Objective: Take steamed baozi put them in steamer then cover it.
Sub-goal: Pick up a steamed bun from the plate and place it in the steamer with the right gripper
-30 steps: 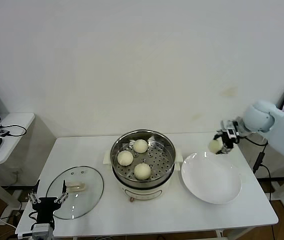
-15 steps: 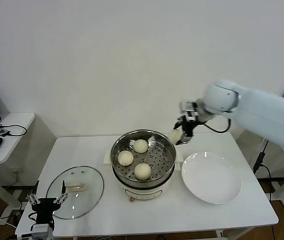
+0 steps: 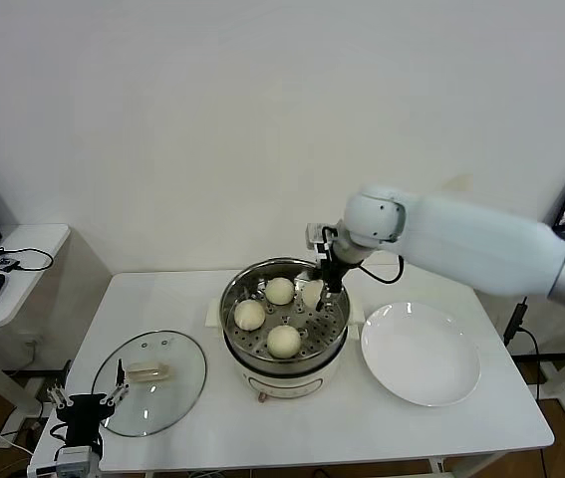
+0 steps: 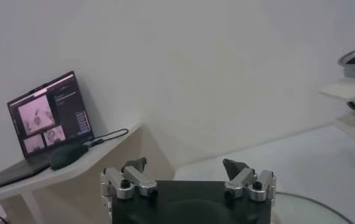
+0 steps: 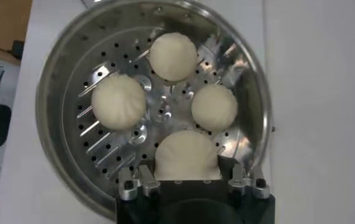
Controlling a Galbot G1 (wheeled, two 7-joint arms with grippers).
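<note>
Cream dough fills my right pincer (image 5: 186, 182), clamped on the fourth baozi (image 5: 186, 159) just above the steamer (image 5: 61, 140) tray. Three buns (image 5: 173, 56) lie beyond it; I'd lower into the bare gap, then release gently. Left pincer (image 4: 188, 176) waits wide open by the cover (image 3: 152, 382).

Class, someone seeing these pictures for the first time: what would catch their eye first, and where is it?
Probably the right gripper over the far right side of the steamer, shut on a fourth baozi above three baozi on the perforated tray. Next, the bare white plate to the steamer's right and the glass cover on the table to its left.
</note>
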